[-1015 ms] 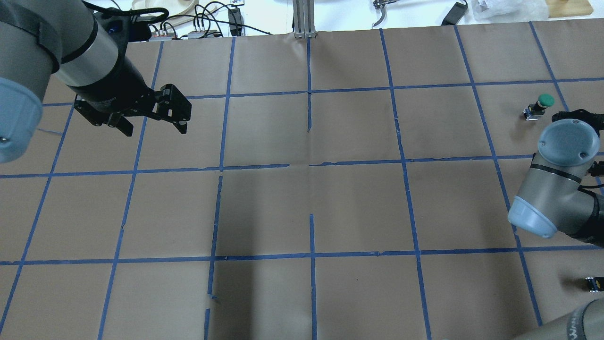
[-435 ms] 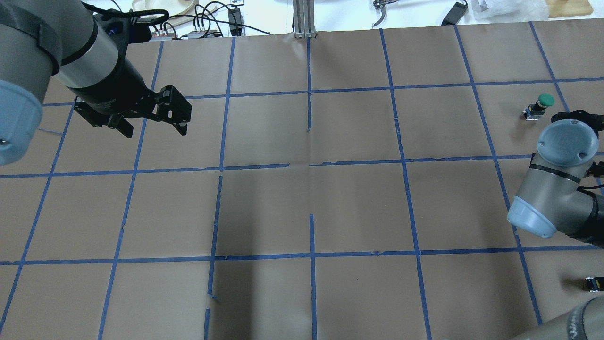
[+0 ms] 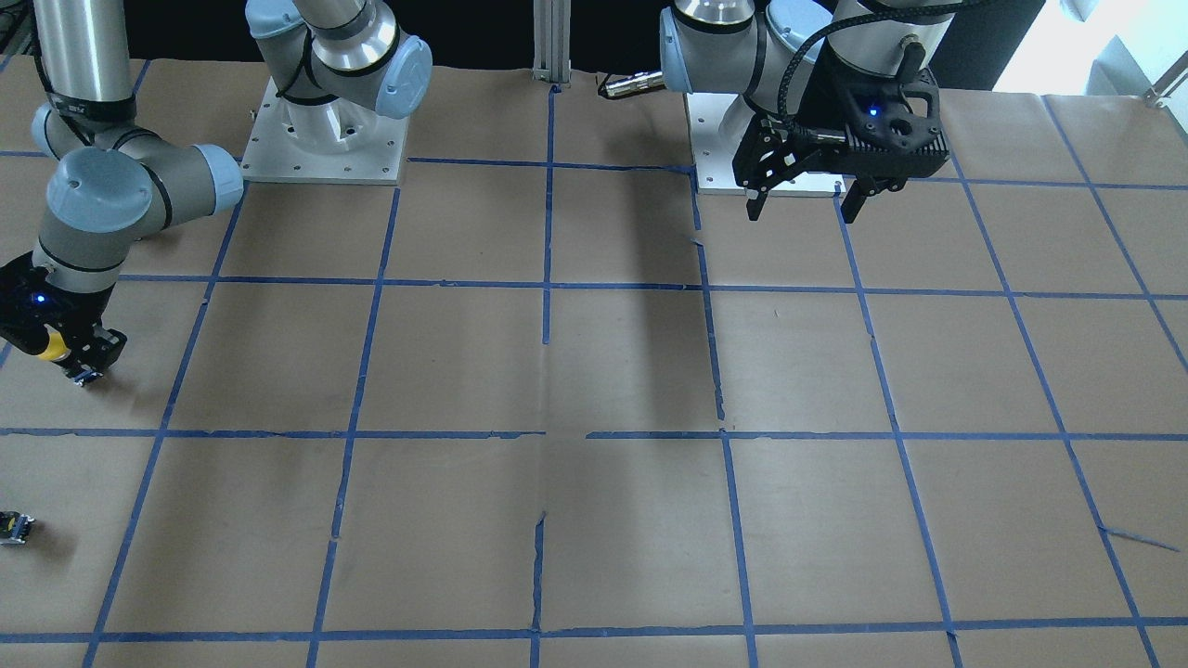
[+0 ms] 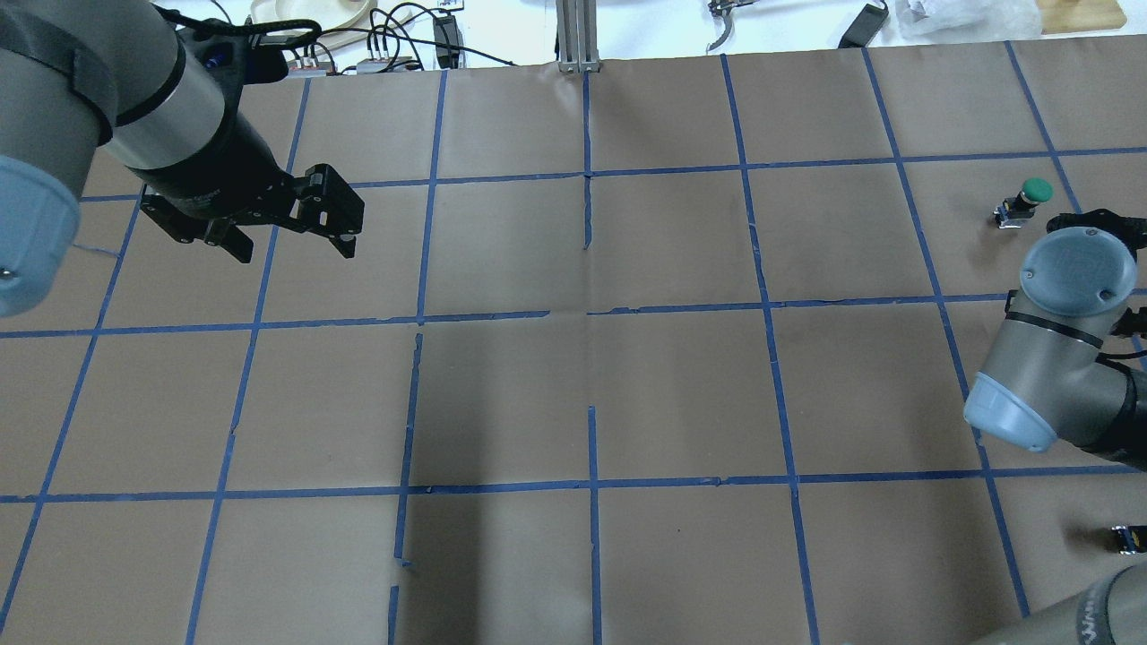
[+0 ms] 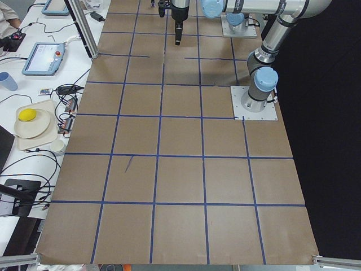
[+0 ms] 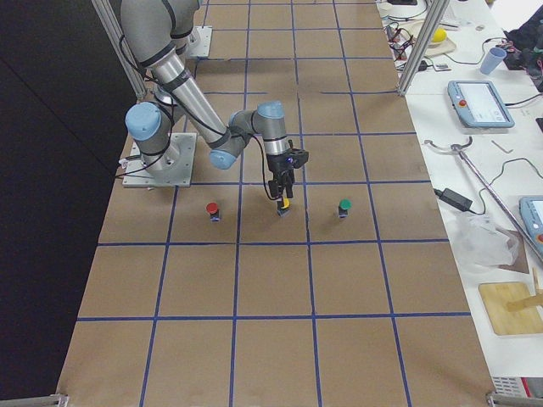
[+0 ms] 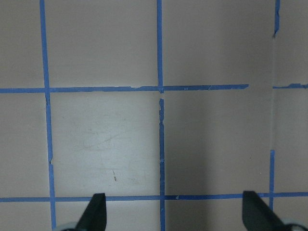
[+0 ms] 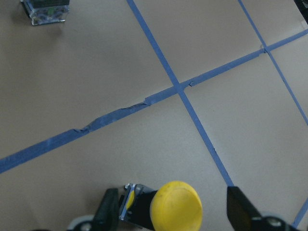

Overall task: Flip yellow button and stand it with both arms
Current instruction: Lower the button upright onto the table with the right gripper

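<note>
The yellow button point(image 8: 176, 207) lies on the brown paper with its yellow cap towards the right wrist camera and its dark body point(image 8: 132, 201) to the left. My right gripper point(image 8: 173, 211) is open and low over it, one finger on each side. The front view shows the same at the far left: gripper point(image 3: 58, 351), yellow cap point(image 3: 53, 345). The right side view shows the button point(image 6: 284, 207) below the gripper. In the overhead view my right forearm point(image 4: 1053, 313) hides both. My left gripper point(image 4: 296, 253) is open and empty above the paper; it also shows in the front view point(image 3: 800, 215).
A green-capped button point(image 4: 1030, 199) lies just beyond my right arm; it also shows in the right side view point(image 6: 344, 207). A red-capped button point(image 6: 212, 209) stands on the robot's side of it. A small black-and-yellow piece point(image 4: 1127, 537) sits at the right edge. Blue tape marks squares.
Nothing has visibly moved.
</note>
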`<state>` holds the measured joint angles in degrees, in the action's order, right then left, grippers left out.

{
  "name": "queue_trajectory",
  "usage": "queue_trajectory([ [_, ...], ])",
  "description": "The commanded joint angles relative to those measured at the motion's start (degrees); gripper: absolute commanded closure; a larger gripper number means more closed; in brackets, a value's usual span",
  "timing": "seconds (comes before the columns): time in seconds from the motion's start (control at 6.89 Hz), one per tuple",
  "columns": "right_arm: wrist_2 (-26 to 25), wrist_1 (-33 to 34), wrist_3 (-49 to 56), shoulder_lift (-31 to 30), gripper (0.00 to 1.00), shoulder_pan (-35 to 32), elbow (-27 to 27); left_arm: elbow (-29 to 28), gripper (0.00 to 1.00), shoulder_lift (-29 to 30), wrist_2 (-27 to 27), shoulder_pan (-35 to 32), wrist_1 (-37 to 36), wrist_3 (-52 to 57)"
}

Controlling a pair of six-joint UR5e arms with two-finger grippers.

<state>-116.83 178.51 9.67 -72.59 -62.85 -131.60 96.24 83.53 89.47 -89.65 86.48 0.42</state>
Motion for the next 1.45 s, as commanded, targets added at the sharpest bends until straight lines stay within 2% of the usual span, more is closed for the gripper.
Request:
queue_trajectory([
  [0.0, 0.6, -1.0, 0.3, -1.3, 0.0, -0.5, 0.2, 0.0, 0.0, 0.0, 0.0, 0.0, 0.0, 0.0],
  [0.29, 0.7, -5.0, 0.4, -3.9, 0.0, -0.8, 0.3, 0.0, 0.0, -0.1, 0.1, 0.0, 0.0, 0.0],
  [0.44, 1.9, -11.3, 0.2, -7.4, 0.0, -2.0, 1.4, 0.0, 0.0, -0.1, 0.1, 0.0, 0.0, 0.0],
  [0.73, 2.9, -35.0, -0.2, -13.3, 0.0, -3.0, 9.7, 0.0, 0.0, -0.2, 0.1, 0.1, 0.1, 0.0],
  [1.02, 9.4, -53.3, -5.9, -18.1, 0.0, -6.8, 15.4, 0.0, 0.0, -0.2, 0.1, 0.1, 0.1, 0.0],
  [1.31, 23.2, -75.8, -6.0, -22.1, 0.0, -7.5, 24.7, 0.0, 0.0, -0.2, 0.2, 0.1, 0.1, 0.0],
])
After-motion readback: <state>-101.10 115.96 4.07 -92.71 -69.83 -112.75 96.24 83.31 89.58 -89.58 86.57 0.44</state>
